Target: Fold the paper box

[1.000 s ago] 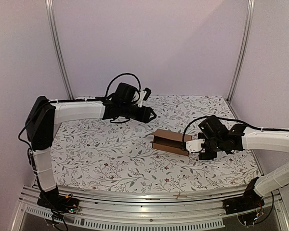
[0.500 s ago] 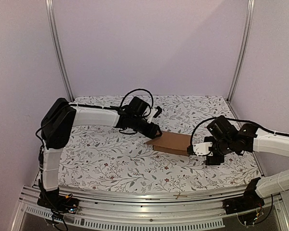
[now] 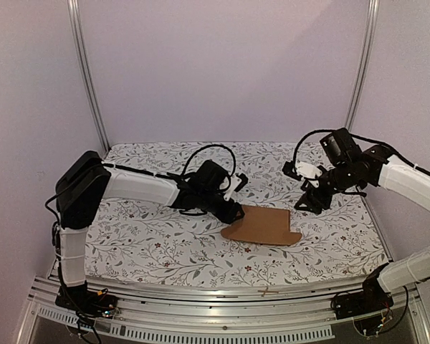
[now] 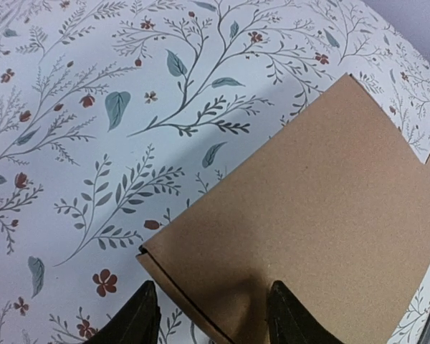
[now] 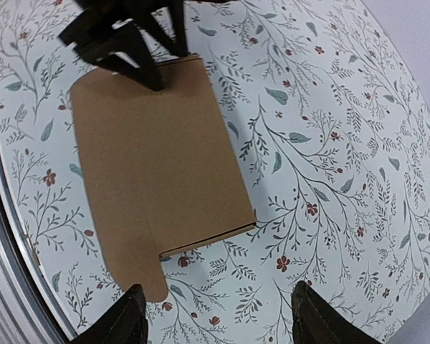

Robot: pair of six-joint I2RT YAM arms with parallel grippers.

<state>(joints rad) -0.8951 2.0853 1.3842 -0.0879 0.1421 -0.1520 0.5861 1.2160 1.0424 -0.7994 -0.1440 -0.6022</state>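
While the box point(image 3: 264, 226) lies flat on the desk point(image 3: 150, 236), right of centre towards the near edge, my left hand point(image 3: 235, 213) is spread astride its left corner. I should slip one finger under the top layer and lift gently. My right hand point(image 3: 308, 201) hovers spread and empty, far right. One box, two hands.

The box point(image 3: 266, 226) has its 10 o'clock corner hidden under the left jaws. The left wrist view cuts it off at 4 o'clock.
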